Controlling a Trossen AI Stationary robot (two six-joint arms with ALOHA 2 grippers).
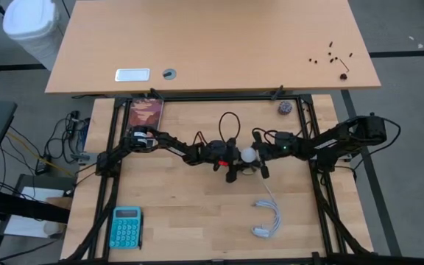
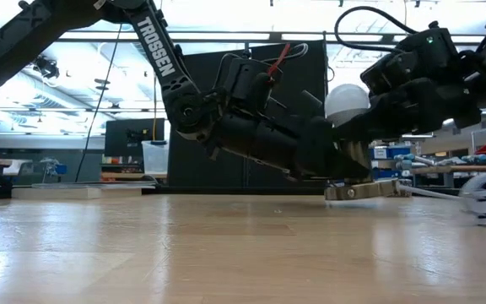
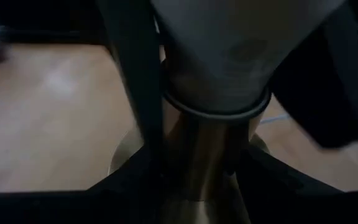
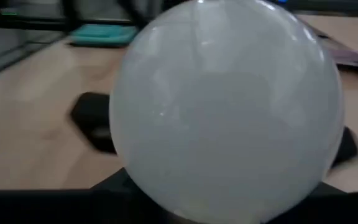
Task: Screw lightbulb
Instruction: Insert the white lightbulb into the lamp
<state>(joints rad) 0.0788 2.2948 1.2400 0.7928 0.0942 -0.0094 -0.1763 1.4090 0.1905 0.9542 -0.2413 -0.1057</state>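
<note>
The lightbulb (image 1: 249,154), a frosted white dome (image 4: 229,112), stands upright in a brass socket (image 2: 357,160), whose flat disc (image 2: 353,192) sits on the wooden table at its middle. My left gripper (image 1: 232,157) reaches in from the table's left and is shut on the socket below the bulb. My right gripper (image 1: 259,154) comes from the table's right, shut on the bulb's dome (image 2: 347,100). My left gripper pinches the socket's brass stem (image 3: 197,168), just under the ring at the bulb's neck, between its two fingers. The fingers come nearly level from the table's left. The socket stands upright with its disc down on the table. My right gripper holds the bulb's dome by its sides (image 2: 363,108), one finger on each side. It comes nearly level from the table's right, tipped slightly down. In its own wrist view the dome hides the places of contact. The bulb stands upright in the socket.
A white cable (image 1: 267,217) lies coiled near the front right, a teal calculator (image 1: 126,226) at the front left. A book (image 1: 146,114) and a small ball (image 1: 284,107) lie along the far edge. A black cord (image 1: 230,121) loops behind the grippers. A larger desk (image 1: 212,44) stands beyond.
</note>
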